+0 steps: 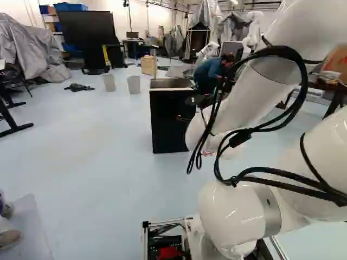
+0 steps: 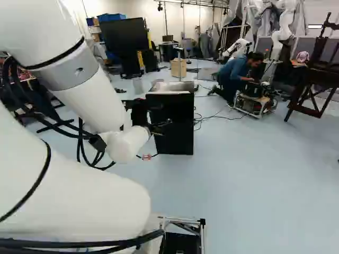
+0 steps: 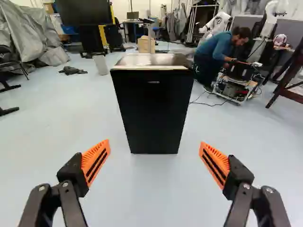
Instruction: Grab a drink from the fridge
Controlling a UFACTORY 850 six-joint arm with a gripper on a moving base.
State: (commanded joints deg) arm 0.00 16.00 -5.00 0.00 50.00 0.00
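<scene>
The tool (image 3: 155, 143) is spread before the closed fridge (image 3: 152, 71). Drive up squarely, then gently hook a side edge of the door (image 3: 152, 113).

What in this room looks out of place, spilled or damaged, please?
A dark crumpled heap, perhaps cloth, lies on the floor near a pale bin, as if dropped there. The fridge looks normal: upright and closed, with no visible spill or damage.

The fridge (image 3: 152, 111) stands on the floor (image 3: 57, 123), before the box (image 3: 146, 45), right of two bins (image 1: 133, 85).
</scene>
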